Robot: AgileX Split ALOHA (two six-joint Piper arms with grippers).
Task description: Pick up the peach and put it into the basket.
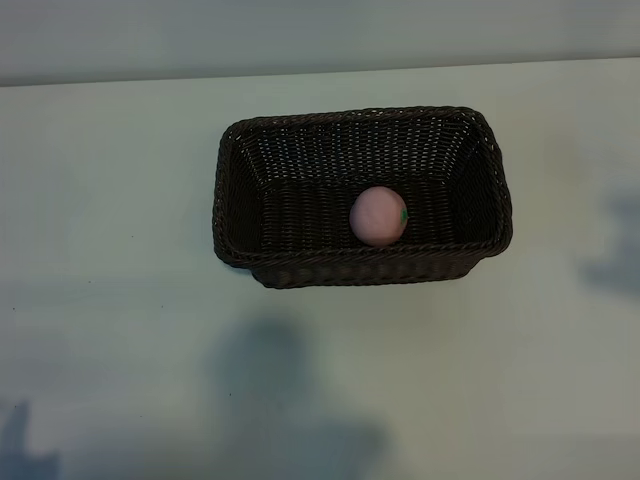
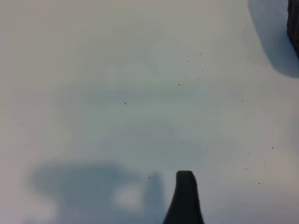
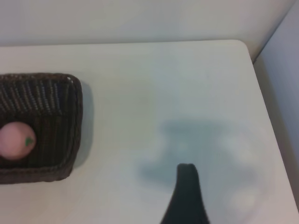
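Peach [image 1: 379, 216] in basket [image 1: 300, 272]: my overhead exterior view shows the pale-pink fruit resting on the woven floor against the near long wall, right of centre, its green leaf mark facing right; neither arm appears in that view, only blurred shadows on the table [image 1: 110, 200]. My right wrist view adds what the overhead lacks: one dark fingertip [image 3: 186, 196] of the right gripper over bare tabletop, the basket's end and the peach lying off to one side and well apart from it, plus the table's far edge, a rounded corner and the wall [image 3: 140, 18] behind. My left wrist view gives one dark fingertip [image 2: 185, 198] of the left gripper above bare table, with only a sliver of the wicker at the frame's corner; the peach is hidden there. Both grippers are closed and hold nothing. Open tabletop surrounds the basket on all sides; the far table edge runs behind it.
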